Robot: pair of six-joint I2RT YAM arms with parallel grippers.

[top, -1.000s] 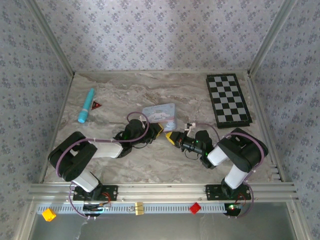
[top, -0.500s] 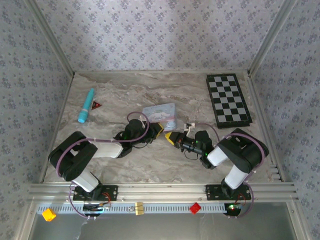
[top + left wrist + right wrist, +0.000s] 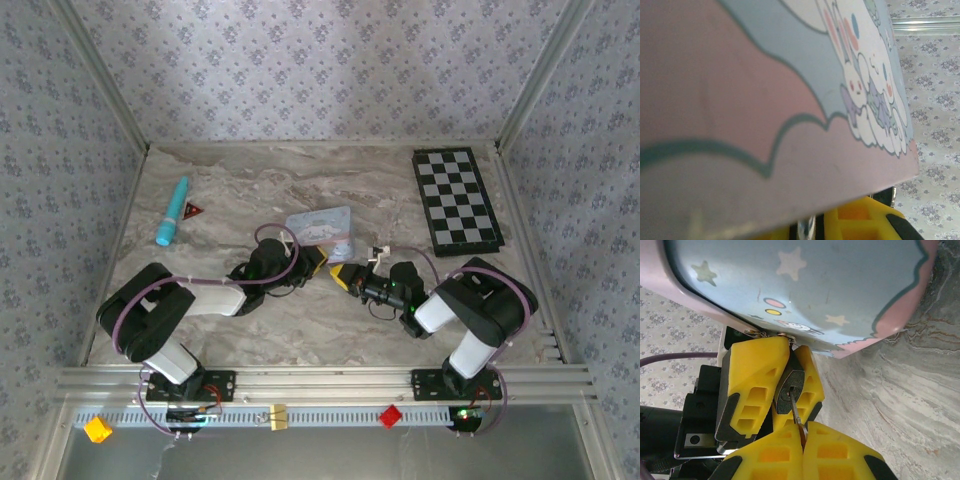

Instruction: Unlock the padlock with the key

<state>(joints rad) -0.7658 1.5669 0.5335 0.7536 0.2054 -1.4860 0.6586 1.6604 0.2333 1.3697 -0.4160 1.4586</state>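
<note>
Looked down on a marble-patterned bench (image 3: 240,330) inside floral-papered walls. Found a pale blue cartoon-printed tin (image 3: 322,228) lying near the middle, with both arms stretched in from the near edge to meet just on its near side. Found the left gripper (image 3: 316,258) extended from the left, up against the tin's near edge, and the right gripper (image 3: 345,275) extended from the right, tip to tip with it.

From the right wrist, looked straight at the padlock (image 3: 790,385): small, dark and blocky, clamped between the left gripper's yellow fingers (image 3: 752,385), nearly closed upon it, keyhole facing the camera. Sat just beside the tin's rim, close to a small metal fitting (image 3: 785,335) there; could not tell whether hooked through it. Saw the key (image 3: 796,415) as a thin metal blade, tip at the keyhole, depth impossible to tell, other end pinched between the right gripper's fully closed fingers (image 3: 840,455).

From the left wrist, saw the tin's pink and blue printed face very close, with white cartoon rabbits, and a yellow gripper finger (image 3: 860,222) below it.

Elsewhere on the bench: a black-and-white chessboard (image 3: 456,200) at the far right, well apart from the tin; a light blue cylinder (image 3: 172,210) at the far left, with a small red triangle (image 3: 191,210) just beside it.
</note>
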